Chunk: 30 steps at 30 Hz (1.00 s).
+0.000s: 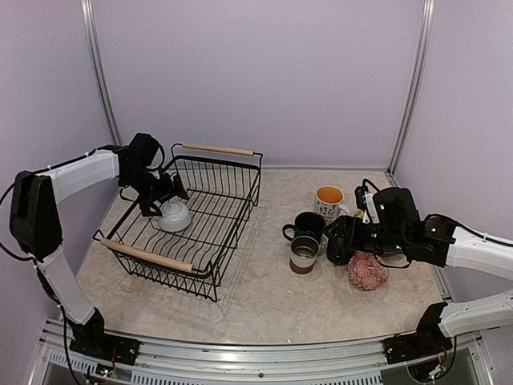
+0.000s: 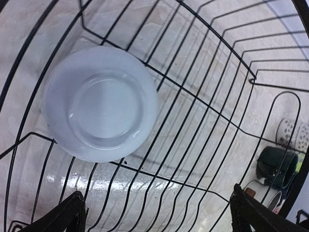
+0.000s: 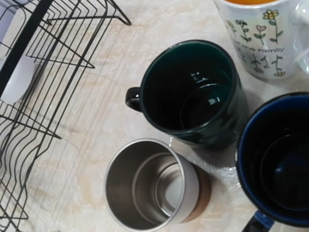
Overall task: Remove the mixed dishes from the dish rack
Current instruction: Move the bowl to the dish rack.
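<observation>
The black wire dish rack [image 1: 234, 210] stands left of centre. A white bowl [image 1: 174, 216] lies upside down inside it, near its left side. My left gripper [image 1: 158, 198] is inside the rack, just beside and above the bowl. In the left wrist view the bowl [image 2: 99, 104] lies on the rack wires [image 2: 203, 96] ahead of the gripper [image 2: 157, 217], which is open and empty. My right gripper [image 1: 338, 241] hovers over the mugs on the table. Its fingers do not show in the right wrist view.
Right of the rack stand a flowered white mug [image 1: 329, 200], a dark green mug [image 1: 309, 227], a steel cup [image 1: 304, 254] and an upturned red patterned bowl [image 1: 367, 271]. A blue mug [image 3: 280, 164] stands beside the steel cup [image 3: 149, 186].
</observation>
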Available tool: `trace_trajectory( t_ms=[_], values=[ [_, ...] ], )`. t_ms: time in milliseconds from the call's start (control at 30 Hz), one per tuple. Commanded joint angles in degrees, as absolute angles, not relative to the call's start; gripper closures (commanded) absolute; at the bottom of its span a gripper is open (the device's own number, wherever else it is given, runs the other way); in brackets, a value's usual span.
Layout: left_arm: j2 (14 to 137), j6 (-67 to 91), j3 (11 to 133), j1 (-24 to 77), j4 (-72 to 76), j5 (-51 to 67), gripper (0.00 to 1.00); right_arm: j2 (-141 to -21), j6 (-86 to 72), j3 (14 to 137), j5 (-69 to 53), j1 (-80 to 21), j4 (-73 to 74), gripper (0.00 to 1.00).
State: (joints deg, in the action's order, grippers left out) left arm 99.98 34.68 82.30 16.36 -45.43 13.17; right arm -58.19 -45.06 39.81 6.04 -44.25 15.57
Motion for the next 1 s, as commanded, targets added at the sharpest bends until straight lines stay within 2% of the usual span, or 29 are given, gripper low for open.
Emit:
trace_trajectory(
  t_ms=[0,233,367,567,867,967],
  values=[
    [97.7,49.9,77.3,15.0,-39.5,13.4,0.01,-59.0,-44.9,40.4,5.4,-44.9,14.0,0.19],
    [104.8,66.2,80.6,15.8,-42.0,7.6,0.01,-59.3,-44.9,40.4,5.4,-45.1,13.5,0.19],
    [105.9,71.5,77.1,16.9,-36.9,-1.3,0.01,-58.7,-45.1,40.2,5.7,-45.1,13.4,0.19],
    [107.9,75.6,75.5,18.6,-31.8,-5.9,0.01,-58.4,-45.1,40.2,5.9,-45.3,13.7,0.19],
    [114.7,79.2,86.9,20.4,-47.9,-16.1,0.02,-58.4,-44.8,40.3,6.0,-45.3,13.8,0.19],
    [117.6,78.4,92.3,22.3,-54.5,-20.2,0.05,-58.4,-44.9,40.3,6.2,-45.3,13.9,0.19]
  ],
)
